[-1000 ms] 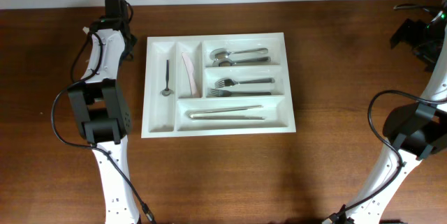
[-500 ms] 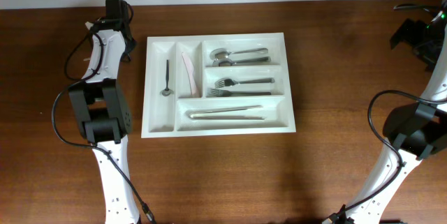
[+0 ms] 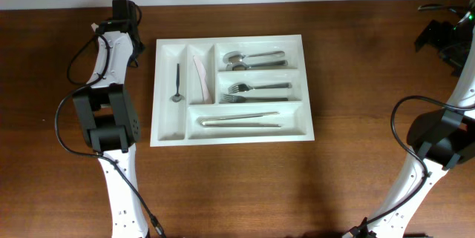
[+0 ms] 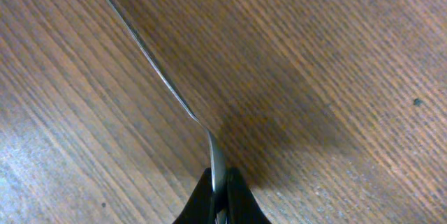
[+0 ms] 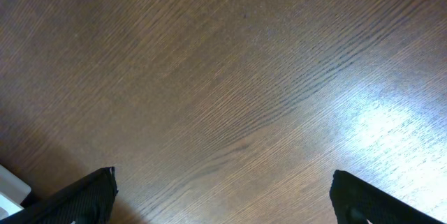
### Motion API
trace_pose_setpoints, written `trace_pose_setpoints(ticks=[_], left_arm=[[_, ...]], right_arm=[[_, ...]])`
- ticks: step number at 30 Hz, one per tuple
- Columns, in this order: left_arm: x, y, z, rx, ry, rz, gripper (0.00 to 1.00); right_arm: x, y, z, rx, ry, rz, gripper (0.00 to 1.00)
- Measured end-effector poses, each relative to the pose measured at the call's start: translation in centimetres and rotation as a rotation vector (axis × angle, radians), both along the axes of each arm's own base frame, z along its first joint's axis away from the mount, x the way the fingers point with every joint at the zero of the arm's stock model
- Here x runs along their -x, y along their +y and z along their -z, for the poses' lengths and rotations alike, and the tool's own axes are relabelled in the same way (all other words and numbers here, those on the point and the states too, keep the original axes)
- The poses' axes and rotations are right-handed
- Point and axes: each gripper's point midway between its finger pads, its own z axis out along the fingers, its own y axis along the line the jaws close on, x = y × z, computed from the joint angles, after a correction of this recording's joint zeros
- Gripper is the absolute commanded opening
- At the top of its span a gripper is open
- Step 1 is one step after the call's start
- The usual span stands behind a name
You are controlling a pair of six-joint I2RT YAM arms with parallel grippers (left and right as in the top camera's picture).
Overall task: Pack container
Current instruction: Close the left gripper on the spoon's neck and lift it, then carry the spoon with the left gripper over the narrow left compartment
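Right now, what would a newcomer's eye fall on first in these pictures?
The white tray in the middle of the brown table, with spoons and forks sorted in its right compartments. Then the left hand, at the table's far left, shut on a thin metal utensil.

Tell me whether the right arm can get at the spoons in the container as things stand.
Probably yes. The right fingers stand open and empty, the spoons lie uncovered in a wide compartment of the container, and only bare table lies between them. Whether the arm stretches that far is unclear.
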Motion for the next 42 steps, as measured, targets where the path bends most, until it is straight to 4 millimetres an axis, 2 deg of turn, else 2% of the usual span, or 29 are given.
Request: trace_pose_setpoints(ticks=[10, 17, 21, 24, 27, 30, 32, 35, 37, 40, 42], left_arm=[[1.6, 0.1, -0.1, -0.005, 0.075, -0.002, 0.02], [3.4, -0.4, -1.0, 0.020, 0.152, 0.004, 0.02], [3.9, -0.5, -3.9, 0.023, 0.154, 0.024, 0.02], [3.8, -0.7, -7.8, 0.008, 0.108, 0.061, 0.02], [4.4, -0.9, -12.8, -0.008, 0.055, 0.094, 0.02], [6.1, -1.4, -15.7, -0.015, 0.073, 0.127, 0.02], [7.4, -1.7, -16.3, -0.014, 0.115, 0.143, 0.02], [10.1, -2.6, -15.8, -0.007, 0.246, 0.190, 0.02], [11.1, -3.3, -15.5, -0.005, 0.308, 0.237, 0.02], [11.7, -4.6, -15.5, -0.012, 0.364, 0.320, 0.02], [11.5, -6.0, -15.4, -0.016, 0.377, 0.398, 0.02]], right_arm=[[0.0, 0.0, 0.0, 0.001, 0.000, -0.001, 0.99], [0.0, 0.0, 0.0, 0.000, 0.000, -0.001, 0.99], [0.0, 0.0, 0.0, 0.000, 0.000, -0.001, 0.99], [0.0, 0.0, 0.0, 0.001, 0.000, -0.001, 0.99], [0.0, 0.0, 0.0, 0.001, 0.000, -0.001, 0.99], [0.0, 0.0, 0.0, 0.000, 0.000, 0.000, 0.99], [0.0, 0.0, 0.0, 0.001, 0.000, -0.001, 0.99], [0.0, 0.0, 0.0, 0.000, 0.000, -0.001, 0.99], [0.0, 0.0, 0.0, 0.001, 0.000, -0.001, 0.99], [0.0, 0.0, 0.0, 0.001, 0.000, -0.001, 0.99], [0.0, 0.0, 0.0, 0.001, 0.000, -0.001, 0.99]])
